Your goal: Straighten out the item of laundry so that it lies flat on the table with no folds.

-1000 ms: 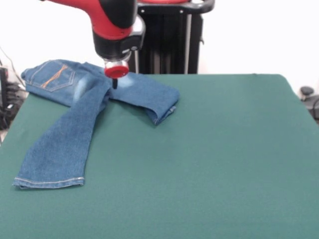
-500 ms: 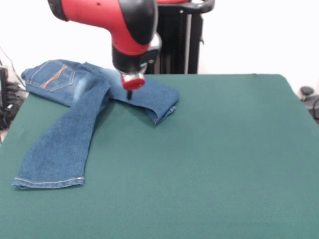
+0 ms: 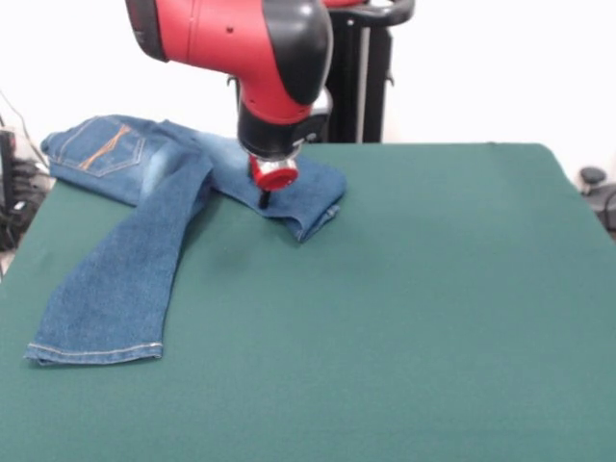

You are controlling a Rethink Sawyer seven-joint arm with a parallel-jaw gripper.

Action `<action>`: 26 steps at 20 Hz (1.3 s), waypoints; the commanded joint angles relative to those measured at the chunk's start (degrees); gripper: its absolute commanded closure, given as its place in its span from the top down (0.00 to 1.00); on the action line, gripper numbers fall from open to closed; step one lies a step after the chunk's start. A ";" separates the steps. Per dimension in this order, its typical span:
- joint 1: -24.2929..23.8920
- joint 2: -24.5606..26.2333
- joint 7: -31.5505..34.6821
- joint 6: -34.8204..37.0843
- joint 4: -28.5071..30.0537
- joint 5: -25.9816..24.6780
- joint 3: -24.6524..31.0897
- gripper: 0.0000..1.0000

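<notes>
Lying at the far left of the desk point(image 3: 433, 318), the pair of jeans point(image 3: 144, 241) is only partly straightened. One leg runs long and flat toward the near left corner, its hem point(image 3: 94, 353) square and unfolded. The other leg point(image 3: 289, 188) is short in appearance because it is doubled back on itself, ending in a folded edge near the desk's middle rear. The waist and back pocket point(image 3: 96, 146) hang close to the far left edge, and the two legs cross over one another where they meet at the seat.

The claw point(image 3: 265, 200) hangs just over the folded leg, its thin dark tip close to or touching the denim under the red disc point(image 3: 276, 174); whether it is spread or closed, or has any cloth, cannot be told from this view.

As a judgement, most of the work remains: the doubled leg needs pulling out to full length and the crossing needs smoothing.
</notes>
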 commanded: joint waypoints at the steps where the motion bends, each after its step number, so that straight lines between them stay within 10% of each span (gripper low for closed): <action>1: 3.23 9.64 12.59 -11.60 0.15 4.39 0.57 1.00; 11: 1.63 11.26 4.17 -8.86 -1.40 4.46 -0.12 1.00; 18: 4.70 16.41 -6.81 -2.54 -9.16 -12.02 -8.00 1.00; 26: 27.71 35.73 18.16 2.87 -21.06 -33.28 -26.70 1.00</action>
